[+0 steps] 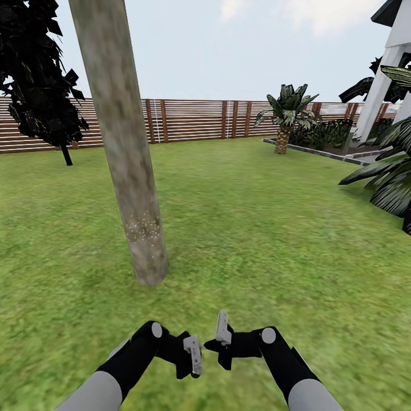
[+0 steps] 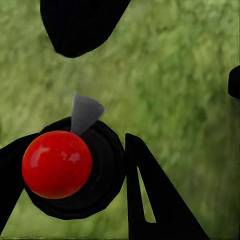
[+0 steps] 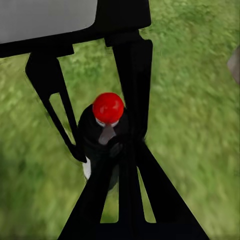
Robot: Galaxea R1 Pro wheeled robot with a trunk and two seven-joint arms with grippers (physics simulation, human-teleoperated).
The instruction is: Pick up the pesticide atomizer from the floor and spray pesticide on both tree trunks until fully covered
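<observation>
Scene: garden lawn (image 1: 257, 228), slat fence (image 1: 188, 120) at the back, short palm (image 1: 283, 117) far off on the robot's right.
Tree trunk: thick pale trunk (image 1: 123, 142) stands just ahead and a bit to the robot's left, leaning slightly. A patch of white specks sits low on it and the rest looks bare. Only 1 trunk is near.
Atomizer: small black bottle (image 2: 75, 170) with a red ball cap and a grey nozzle, off the ground, held low in front of the robot between the 2 arms. It is also seen at (image 3: 106, 132).
Left gripper: (image 1: 191, 357) fingers sit against both sides of the bottle body (left wrist view), so it reads as clamped on the atomizer.
Right gripper: (image 1: 224, 337) fingers are drawn close together and hold nothing, with the tips right beside the bottle. Contact cannot be told.
Handling: likely light, rigid and smooth plastic. The round body may twist in a 2-finger pinch, and the glossy cap looks slippery.
Where to hold: the black body below the cap, leaving the nozzle clear and facing the trunk.
Progress: pickup looks done, and most of the trunk is still to cover (judgement).
</observation>
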